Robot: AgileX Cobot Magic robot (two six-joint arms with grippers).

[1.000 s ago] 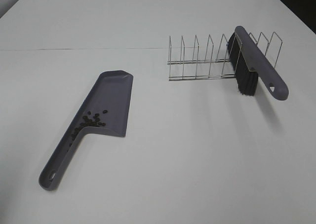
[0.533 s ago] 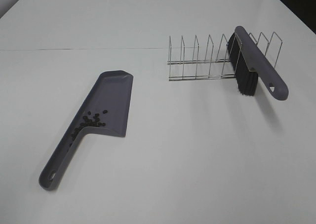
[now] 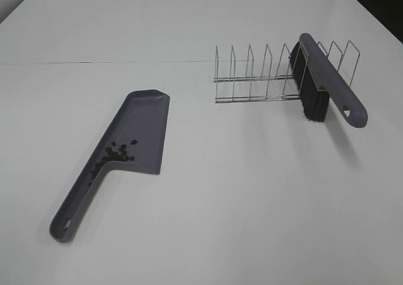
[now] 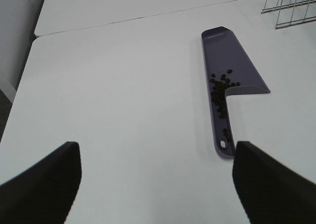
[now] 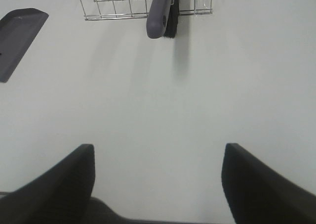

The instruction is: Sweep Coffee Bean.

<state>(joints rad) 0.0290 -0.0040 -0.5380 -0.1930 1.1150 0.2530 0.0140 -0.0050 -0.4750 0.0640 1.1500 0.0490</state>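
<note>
The coffee beans lie clustered inside the grey dustpan, near where its blade meets the handle; a few sit in the handle's channel. The dustpan rests flat on the white table, left of centre. A grey brush with black bristles leans in the wire rack at the back right. My left gripper is open and empty, held back from the dustpan's handle end. My right gripper is open and empty, well short of the brush. Neither arm shows in the high view.
The white table spreads around the dustpan and the rack. A seam runs across the table behind the dustpan. The table's left edge shows in the left wrist view.
</note>
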